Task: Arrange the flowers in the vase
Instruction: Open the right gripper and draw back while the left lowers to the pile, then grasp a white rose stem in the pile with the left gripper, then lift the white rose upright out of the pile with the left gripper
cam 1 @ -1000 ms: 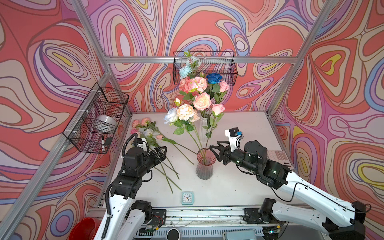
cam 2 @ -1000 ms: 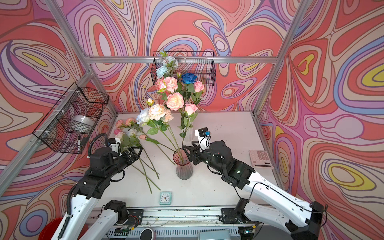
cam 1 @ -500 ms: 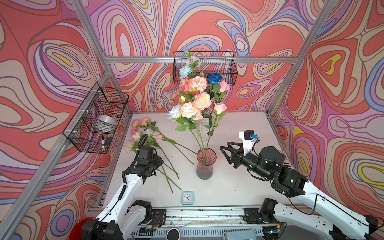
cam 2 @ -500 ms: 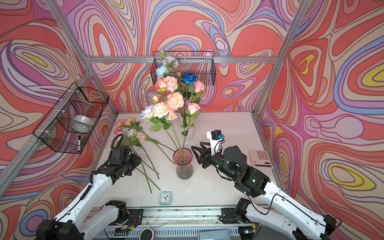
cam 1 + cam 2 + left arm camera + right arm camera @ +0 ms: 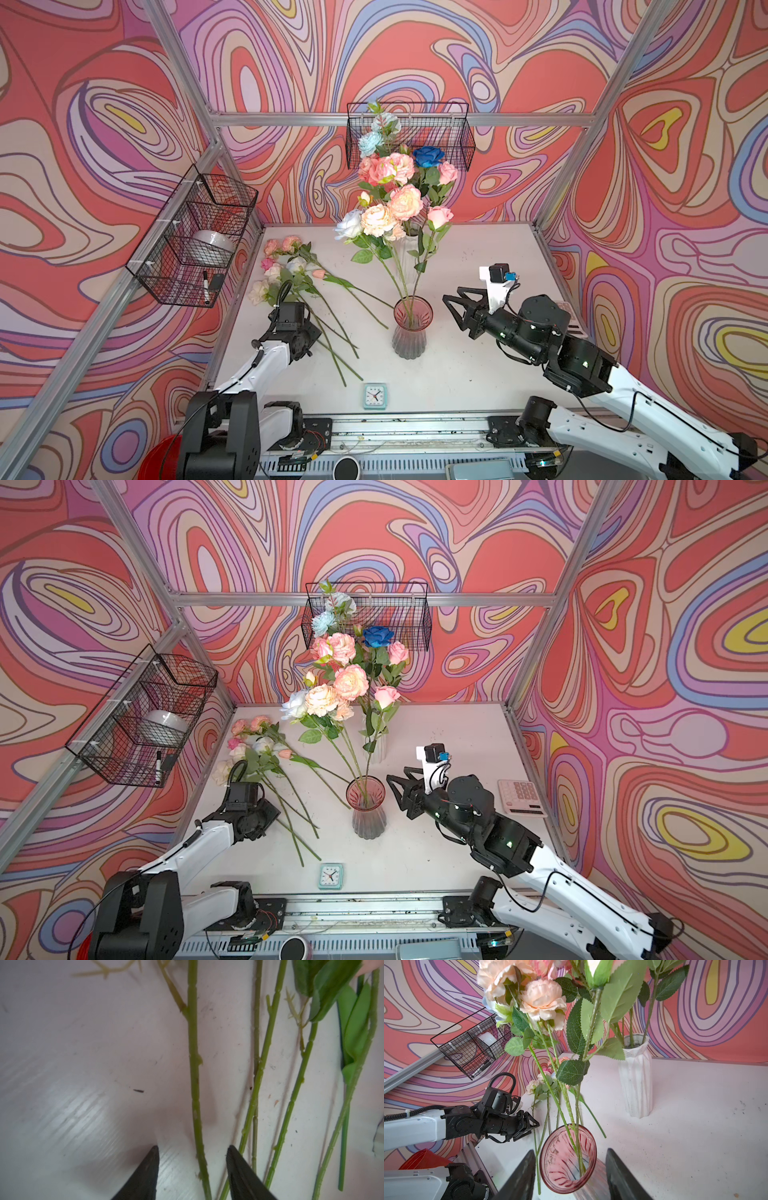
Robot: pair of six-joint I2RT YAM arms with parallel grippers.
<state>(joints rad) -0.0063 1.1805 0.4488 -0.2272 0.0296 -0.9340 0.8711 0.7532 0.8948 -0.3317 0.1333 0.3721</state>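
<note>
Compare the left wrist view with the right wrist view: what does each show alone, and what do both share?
Left wrist only: a close-up of bare green stems flat on the white table, one lying between the jaws of the open left gripper. Right wrist only: the pink glass vase holding stems, peach blooms, a white ribbed vase, the wire basket. Shared: the white table and the bare green stems lying on it.
</note>
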